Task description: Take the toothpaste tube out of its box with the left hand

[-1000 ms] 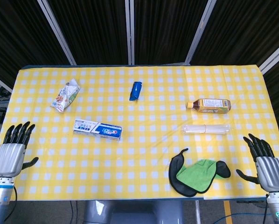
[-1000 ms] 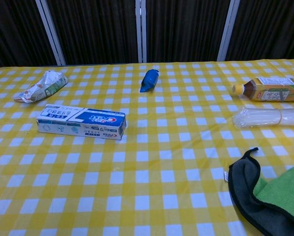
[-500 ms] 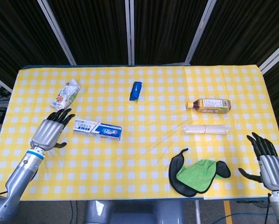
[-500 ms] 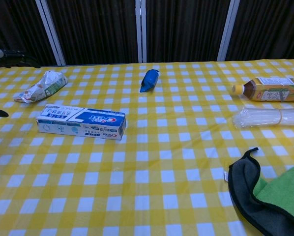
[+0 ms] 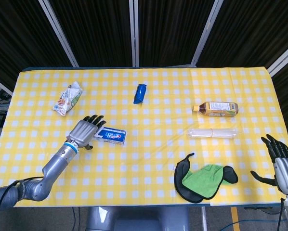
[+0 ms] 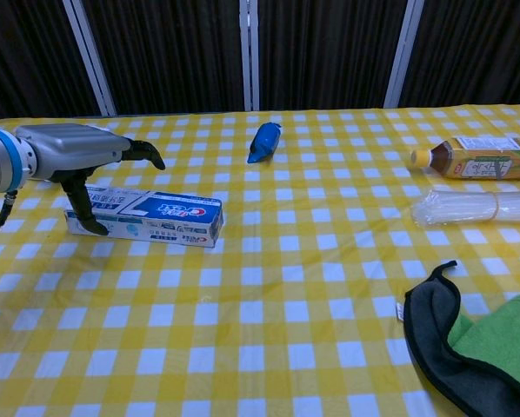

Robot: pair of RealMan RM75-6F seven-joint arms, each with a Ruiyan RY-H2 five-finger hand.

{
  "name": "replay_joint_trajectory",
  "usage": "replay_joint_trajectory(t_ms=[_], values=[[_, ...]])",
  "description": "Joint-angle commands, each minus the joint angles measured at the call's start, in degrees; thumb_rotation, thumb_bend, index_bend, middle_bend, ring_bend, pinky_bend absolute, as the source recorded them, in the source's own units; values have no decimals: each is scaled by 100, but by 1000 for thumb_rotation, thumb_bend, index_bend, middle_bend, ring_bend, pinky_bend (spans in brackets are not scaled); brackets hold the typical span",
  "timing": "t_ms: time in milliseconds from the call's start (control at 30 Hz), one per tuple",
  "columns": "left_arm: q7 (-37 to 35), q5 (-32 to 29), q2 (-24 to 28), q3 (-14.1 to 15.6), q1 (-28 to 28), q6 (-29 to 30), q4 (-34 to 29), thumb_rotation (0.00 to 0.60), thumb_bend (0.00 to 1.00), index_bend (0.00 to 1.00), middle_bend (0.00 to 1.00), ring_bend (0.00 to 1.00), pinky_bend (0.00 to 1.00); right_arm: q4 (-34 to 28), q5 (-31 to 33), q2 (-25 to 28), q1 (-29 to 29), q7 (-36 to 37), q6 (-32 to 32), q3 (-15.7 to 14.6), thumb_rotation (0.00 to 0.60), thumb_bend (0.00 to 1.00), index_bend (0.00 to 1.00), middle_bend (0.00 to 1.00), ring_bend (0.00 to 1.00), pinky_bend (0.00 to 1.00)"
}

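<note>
The toothpaste box [image 5: 110, 135] [image 6: 156, 216], white and blue, lies flat on the yellow checked table, left of centre. My left hand [image 5: 83, 132] [image 6: 73, 162] hovers over the box's left end with fingers spread and curved down, thumb [image 6: 84, 212] hanging in front of the box; it grips nothing. The tube itself is hidden inside the box. At the table's front right corner my right hand [image 5: 281, 165] stays open, fingers apart, far from the box; the chest view does not show it.
A snack packet [image 5: 67, 98] [image 6: 71, 153] lies at the back left, a blue wrapper [image 5: 140, 93] [image 6: 264, 142] at back centre. To the right are a tea bottle [image 5: 216, 108] [image 6: 477, 157], a clear plastic sleeve [image 5: 213, 132] [image 6: 477, 208], and a green and black cloth [image 5: 203, 180] [image 6: 482, 343].
My left hand has travelled right and forward from the table's left edge to above the box's left end. The right hand has drifted slightly right.
</note>
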Motion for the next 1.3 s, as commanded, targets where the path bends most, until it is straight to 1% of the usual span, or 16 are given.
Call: replay_joint_trajectory(t_ms=[33,233,400,533,667,700,800,867,933,1000,1133,1300], values=[[164,-323,-265,51,-222,27,249,600,52,121,0,47,145,18,13,15,-2,61,-7,9,600,61,0,0,0,0],[358,-782,-623,92,-558,5,630,600,54,134,0,53,155,59,50,28,9,157,-54,20,600,61,0,0,0,0],[479,-1037,-870,173,-769,-20,913,600,57,153,7,63,159,95,100,34,27,208,-117,32,600,61,0,0,0,0],[463,-1165,-1024,189,-888,-17,1057,600,61,197,47,97,182,112,106,28,38,223,-143,34,600,60,0,0,0,0],[413,-1136,-1134,206,-970,34,1109,600,68,246,91,138,213,121,115,28,40,239,-154,37,600,60,0,0,0,0],[376,-1107,-1172,208,-982,64,1119,600,98,275,118,162,235,121,114,29,39,246,-153,37,600,61,0,0,0,0],[299,-972,-1274,245,-997,171,1162,600,194,415,241,266,320,125,112,32,38,263,-156,36,600,61,0,0,0,0],[254,-783,-1361,292,-993,292,1234,600,282,531,345,353,388,124,103,36,37,271,-153,35,600,61,0,0,0,0],[139,-527,-1472,315,-953,479,1315,600,359,597,403,403,429,128,98,34,35,272,-147,35,600,61,0,0,0,0],[-49,-283,-1553,313,-897,632,1376,600,400,629,429,425,450,128,94,34,35,275,-148,33,600,61,0,0,0,0],[-257,9,-1591,331,-838,766,1416,600,454,673,460,450,476,125,95,37,33,283,-144,35,600,60,0,0,0,0],[-440,540,-1579,465,-767,960,1512,600,462,677,463,451,477,110,73,40,20,268,-116,28,600,61,0,0,0,0]])
